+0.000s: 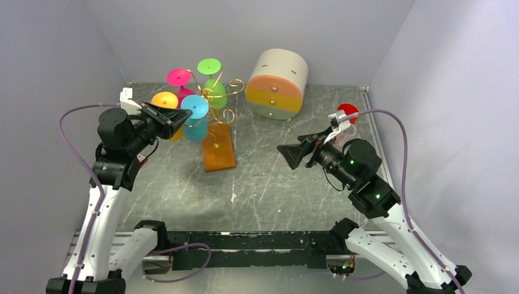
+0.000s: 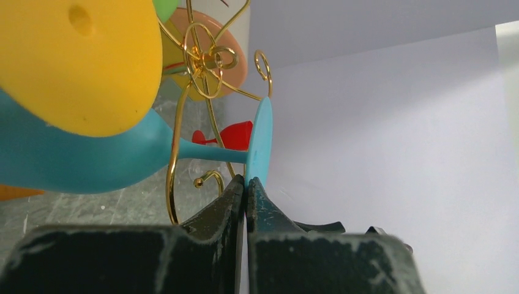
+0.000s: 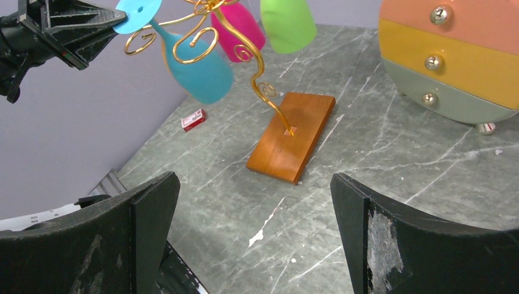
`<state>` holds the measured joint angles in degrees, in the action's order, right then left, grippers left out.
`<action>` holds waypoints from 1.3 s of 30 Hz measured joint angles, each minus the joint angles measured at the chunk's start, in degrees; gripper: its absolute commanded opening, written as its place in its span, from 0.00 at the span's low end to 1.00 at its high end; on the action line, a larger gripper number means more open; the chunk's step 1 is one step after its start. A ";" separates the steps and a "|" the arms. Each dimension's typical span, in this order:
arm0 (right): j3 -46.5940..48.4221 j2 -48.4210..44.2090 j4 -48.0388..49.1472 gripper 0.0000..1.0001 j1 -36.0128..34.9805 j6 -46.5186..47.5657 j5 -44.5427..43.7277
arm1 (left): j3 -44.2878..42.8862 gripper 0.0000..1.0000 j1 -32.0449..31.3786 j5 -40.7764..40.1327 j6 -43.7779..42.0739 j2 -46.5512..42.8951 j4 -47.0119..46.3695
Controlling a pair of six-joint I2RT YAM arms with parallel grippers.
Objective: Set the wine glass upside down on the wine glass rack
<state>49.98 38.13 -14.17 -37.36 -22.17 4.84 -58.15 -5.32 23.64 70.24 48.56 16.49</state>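
Black fingers of the right gripper (image 3: 254, 184) stood wide apart and empty in the foreground, poised above the grey marbled table (image 3: 379, 159) and facing the wine glass rack (image 3: 292, 131), whose gold wire stem rose from its brown wooden base. Across the table, the left gripper (image 2: 246, 184) had its fingers pressed together on the blue wine glass (image 2: 73, 159), the thin edge of the glass's disc foot caught at the seam between the tips. That glass hung upside down and tilted at the rack's near-left side, its stem crossing a gold scroll arm and its bowl clear of the table. A yellow glass (image 1: 165, 100), a pink glass (image 1: 179, 77) and a green glass (image 1: 209, 66) hung inverted on other arms of the same tree. Behind the rack to the right sat a round cream drawer box (image 1: 278, 82) with peach, yellow and grey-green fronts. A red glass (image 1: 347, 109) sat near the table's far right corner, and a small red box (image 3: 194, 119) lay by the left wall.
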 measured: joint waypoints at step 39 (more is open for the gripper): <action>0.00 0.13 -0.55 1.00 0.00 -0.02 0.02 | -0.31 0.07 0.00 -5.95 -1.07 -6.43 6.36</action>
<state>49.98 38.26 -14.72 -37.36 -22.20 4.86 -58.46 -5.32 17.69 69.17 42.13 22.85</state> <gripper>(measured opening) 0.997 0.073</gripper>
